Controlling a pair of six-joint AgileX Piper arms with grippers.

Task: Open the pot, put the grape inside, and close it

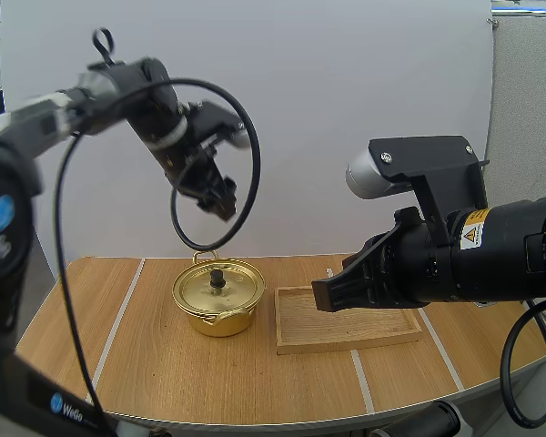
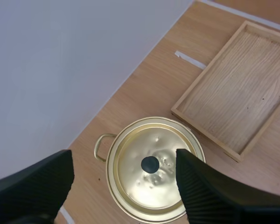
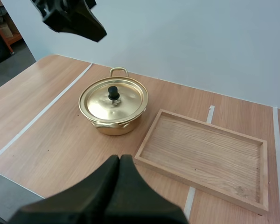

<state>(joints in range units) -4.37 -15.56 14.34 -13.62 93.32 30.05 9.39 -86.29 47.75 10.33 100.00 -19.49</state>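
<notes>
High above the pot [image 1: 203, 319], left claw [image 1: 221, 203] agape

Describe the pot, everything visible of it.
The pot is shiny gold-coloured metal, round and shallow, with a loop handle on its far side. Its dimpled lid, topped by a black knob, sits closed on it. It stands upright on the wooden table, beside the tray but apart from it. Nothing else touches it.

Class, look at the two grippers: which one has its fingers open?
The left gripper, the one above the pot: its fingers stand apart, ribbed faces turned inward. The right gripper has its fingers lying together as one dark wedge.
</notes>
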